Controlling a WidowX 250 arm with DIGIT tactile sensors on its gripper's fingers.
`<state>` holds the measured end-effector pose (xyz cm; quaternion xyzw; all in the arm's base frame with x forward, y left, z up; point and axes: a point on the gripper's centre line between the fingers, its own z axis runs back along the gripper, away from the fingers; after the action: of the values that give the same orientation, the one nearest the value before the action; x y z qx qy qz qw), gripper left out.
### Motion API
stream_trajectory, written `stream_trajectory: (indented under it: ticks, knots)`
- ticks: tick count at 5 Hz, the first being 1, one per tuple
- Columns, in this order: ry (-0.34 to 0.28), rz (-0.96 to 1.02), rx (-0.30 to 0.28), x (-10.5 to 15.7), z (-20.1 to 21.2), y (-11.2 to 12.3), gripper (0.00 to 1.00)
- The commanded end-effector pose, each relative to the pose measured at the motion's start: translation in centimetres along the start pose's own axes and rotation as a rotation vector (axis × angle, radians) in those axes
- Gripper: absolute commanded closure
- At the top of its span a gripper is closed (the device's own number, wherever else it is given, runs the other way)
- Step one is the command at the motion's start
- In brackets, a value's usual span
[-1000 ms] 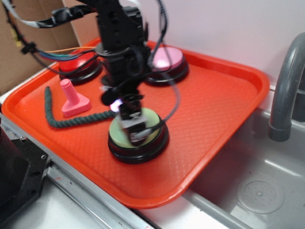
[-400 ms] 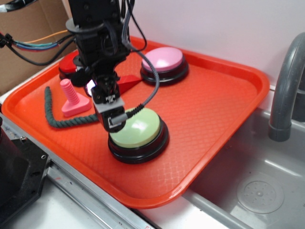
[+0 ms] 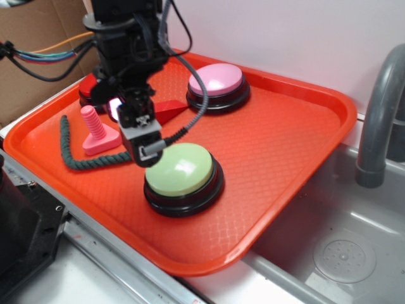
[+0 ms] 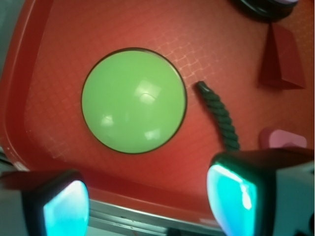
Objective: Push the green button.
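The green button (image 3: 180, 170), a pale-green dome on a black base, sits near the front of the orange tray (image 3: 288, 136). In the wrist view the green button (image 4: 134, 101) lies fully uncovered ahead of the fingers. My gripper (image 3: 144, 151) hangs just left of the button's left edge, raised off the dome. Seen from the wrist, the gripper (image 4: 147, 204) is open: its two cyan-lit pads (image 4: 66, 209) stand far apart with only tray floor and tray rim between them.
On the tray also stand a pink button (image 3: 217, 79), a red button (image 3: 93, 88) partly behind the arm, a pink bolt (image 3: 98, 130), a dark green rope (image 3: 82, 159) and a red wedge (image 3: 166, 112). A sink (image 3: 345, 256) with a grey faucet (image 3: 380, 120) lies to the right.
The gripper was on the green dome one second ago. It has since lifted and shifted left, off the button, and the whole dome now shows.
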<state>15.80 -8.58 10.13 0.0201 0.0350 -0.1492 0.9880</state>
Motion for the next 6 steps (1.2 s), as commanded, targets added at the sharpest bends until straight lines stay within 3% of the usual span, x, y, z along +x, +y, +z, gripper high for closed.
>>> stream_trajectory:
  ticks: [1,6]
  knots:
    - [-0.092,0.002,0.065,0.58,2.89,-1.52,0.00]
    - [-0.103,0.038,0.081,-0.25,3.64,-1.63,0.00]
